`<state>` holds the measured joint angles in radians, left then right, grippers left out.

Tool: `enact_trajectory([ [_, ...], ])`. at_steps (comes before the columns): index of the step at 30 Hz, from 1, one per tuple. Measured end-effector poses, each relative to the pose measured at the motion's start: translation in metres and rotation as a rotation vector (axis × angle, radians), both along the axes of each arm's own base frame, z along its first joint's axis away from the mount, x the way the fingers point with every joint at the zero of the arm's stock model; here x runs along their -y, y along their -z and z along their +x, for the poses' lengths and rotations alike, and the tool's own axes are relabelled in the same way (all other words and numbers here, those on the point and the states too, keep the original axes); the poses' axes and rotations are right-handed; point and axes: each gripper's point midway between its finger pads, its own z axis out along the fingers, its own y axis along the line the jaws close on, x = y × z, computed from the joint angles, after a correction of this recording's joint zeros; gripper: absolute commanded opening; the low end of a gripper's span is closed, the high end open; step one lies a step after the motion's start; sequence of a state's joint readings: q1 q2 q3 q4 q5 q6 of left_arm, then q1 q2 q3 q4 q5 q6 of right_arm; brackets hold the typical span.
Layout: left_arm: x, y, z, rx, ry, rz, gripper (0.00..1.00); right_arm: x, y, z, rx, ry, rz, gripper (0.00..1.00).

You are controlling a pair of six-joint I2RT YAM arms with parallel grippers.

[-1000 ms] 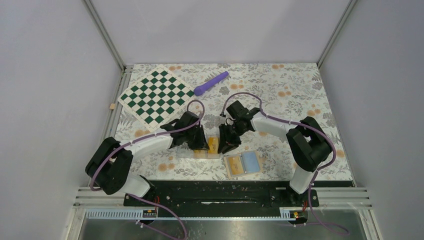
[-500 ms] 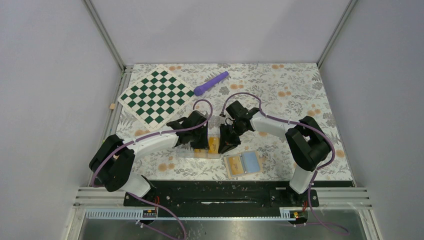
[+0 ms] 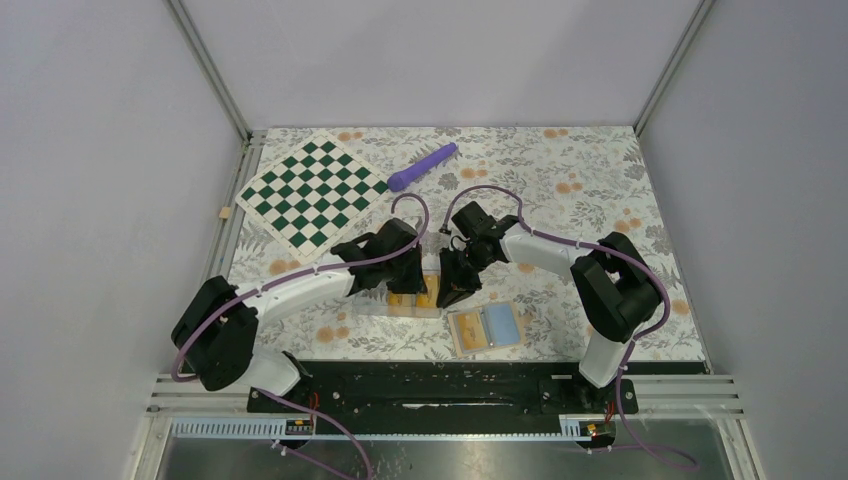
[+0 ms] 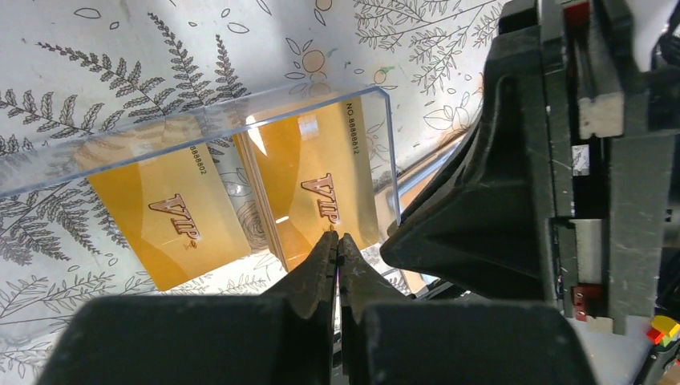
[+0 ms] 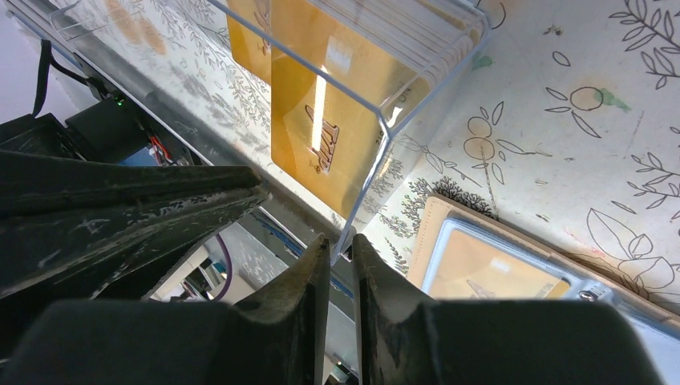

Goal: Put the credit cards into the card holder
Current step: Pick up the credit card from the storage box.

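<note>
Here, glossy orange-yellow credit cards point(image 4: 321, 192) lettered VIP sit in a clear case point(image 4: 200, 114)

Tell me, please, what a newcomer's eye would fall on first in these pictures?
Front and centre, a clear plastic case holds orange-yellow VIP cards. The left gripper has its fingers closed at one card's edge, while the right gripper appears to pinch the case's corner. Just right of the case lies the open card holder with one card already in it, and a green-and-white chessboard sits at the back left.
</note>
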<state>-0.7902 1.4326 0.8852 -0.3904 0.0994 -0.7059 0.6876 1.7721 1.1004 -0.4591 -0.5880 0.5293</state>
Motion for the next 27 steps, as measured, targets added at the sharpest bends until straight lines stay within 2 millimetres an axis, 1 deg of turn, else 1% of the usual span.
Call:
enact_trajectory([
  [1,0.001,-0.002,0.001,0.005,0.000,-0.004,0.10,0.000,0.000,0.000,0.000,0.000,0.000,0.21],
  [4,-0.001,-0.003,0.002,0.009,-0.007,0.004,0.28,0.000,0.000,0.000,0.000,0.000,0.000,0.21],
  [6,-0.004,-0.001,0.002,0.009,-0.017,0.018,0.29,0.000,0.000,0.000,0.000,0.000,0.000,0.21],
  [11,-0.010,0.004,0.006,-0.002,-0.058,0.041,0.25,0.000,0.000,0.000,0.000,0.000,0.000,0.21],
  [15,-0.012,0.015,0.007,-0.030,-0.077,0.064,0.21,0.000,0.000,0.000,0.000,0.000,0.001,0.21],
  [18,-0.014,0.026,0.007,-0.056,-0.086,0.087,0.11,0.000,0.000,0.000,-0.001,0.000,0.001,0.21],
  [21,-0.013,0.026,0.009,-0.060,-0.094,0.086,0.00,0.000,0.000,0.000,-0.003,-0.001,0.001,0.21],
  [27,-0.013,0.025,0.011,-0.055,-0.099,0.085,0.00,0.000,0.000,-0.001,-0.006,-0.001,0.001,0.21],
])
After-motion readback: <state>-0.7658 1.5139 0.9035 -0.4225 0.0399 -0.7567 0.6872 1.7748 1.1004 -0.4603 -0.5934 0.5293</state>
